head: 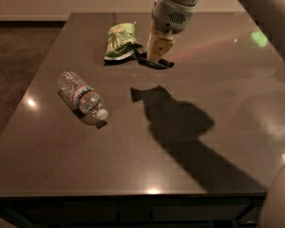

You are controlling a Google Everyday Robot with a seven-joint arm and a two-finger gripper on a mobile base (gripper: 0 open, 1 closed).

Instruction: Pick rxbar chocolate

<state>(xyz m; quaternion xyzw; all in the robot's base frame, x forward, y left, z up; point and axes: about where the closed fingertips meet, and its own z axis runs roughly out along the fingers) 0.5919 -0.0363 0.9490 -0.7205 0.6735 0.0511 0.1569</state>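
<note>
The rxbar chocolate is a small flat black wrapper. It hangs in my gripper, above the dark table and just right of the green snack bag. The gripper's pale fingers come down from the top of the camera view and are shut on the bar. The bar and gripper cast a shadow on the table below them, apart from the bar itself.
A green snack bag lies at the back of the table, beside the held bar. A clear water bottle lies on its side at the left. My arm fills the upper right and the right edge of the view.
</note>
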